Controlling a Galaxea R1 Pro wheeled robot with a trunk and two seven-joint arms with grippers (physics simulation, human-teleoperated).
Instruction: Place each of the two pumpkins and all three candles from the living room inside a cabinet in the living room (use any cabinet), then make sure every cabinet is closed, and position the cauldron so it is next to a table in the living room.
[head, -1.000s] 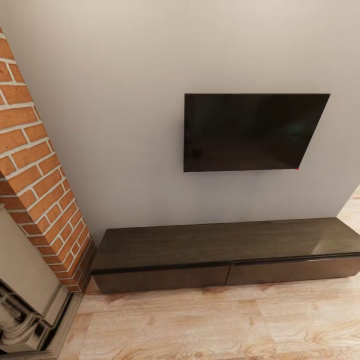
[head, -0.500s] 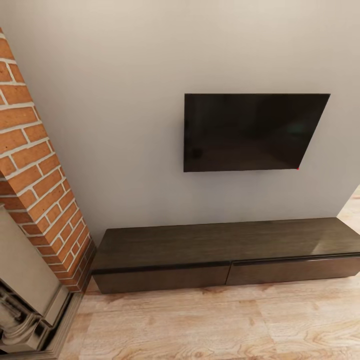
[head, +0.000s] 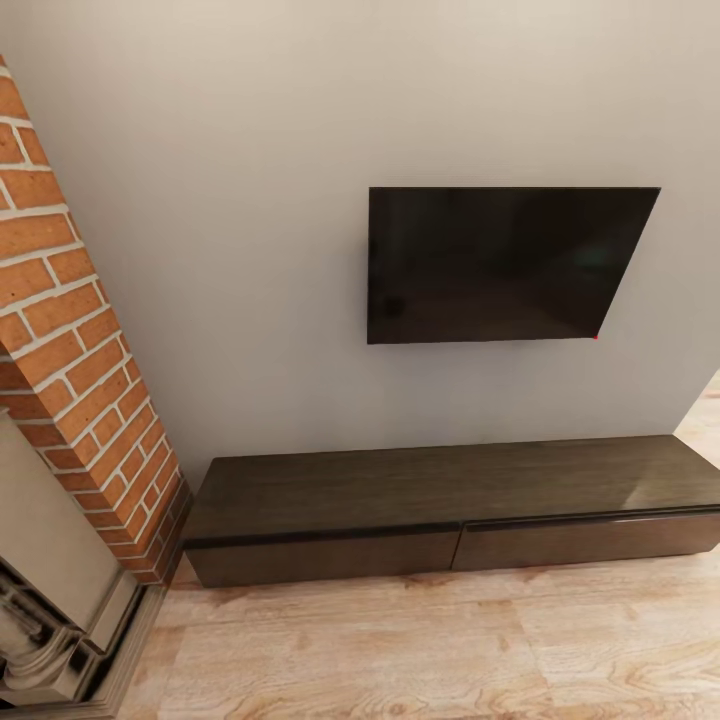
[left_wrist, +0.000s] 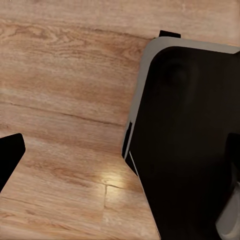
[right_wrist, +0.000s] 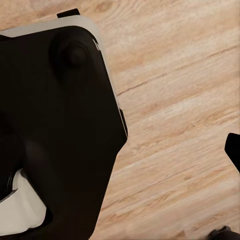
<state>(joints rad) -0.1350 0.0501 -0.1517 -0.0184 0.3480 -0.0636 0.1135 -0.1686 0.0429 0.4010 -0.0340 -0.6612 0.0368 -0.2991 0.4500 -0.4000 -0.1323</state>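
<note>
The cabinet (head: 450, 515) is sitting low against the grey wall (head: 250, 200), long and dark brown, both wide drawer fronts lying flush and shut; its top is showing bare wood grain; a black television (head: 495, 265) is hanging on the wall above its right half; a red brick chimney column (head: 75, 340) is standing just beside the cabinet's left end, with a pale stone fireplace surround (head: 50, 600) below it; light plank floor (head: 420, 650) is running in front of the cabinet.

In the left wrist view the camera is looking down at the same plank floor, with the robot's dark base (left_wrist: 190, 145) edged in grey beside it; one black finger tip (left_wrist: 9, 155) is poking in at the edge; jaws' spread, cannot tell.

In the right wrist view the dark base (right_wrist: 55, 125) is again lying over the floor; a black tip (right_wrist: 233, 149) is showing at the edge; jaws' spread, cannot tell.
</note>
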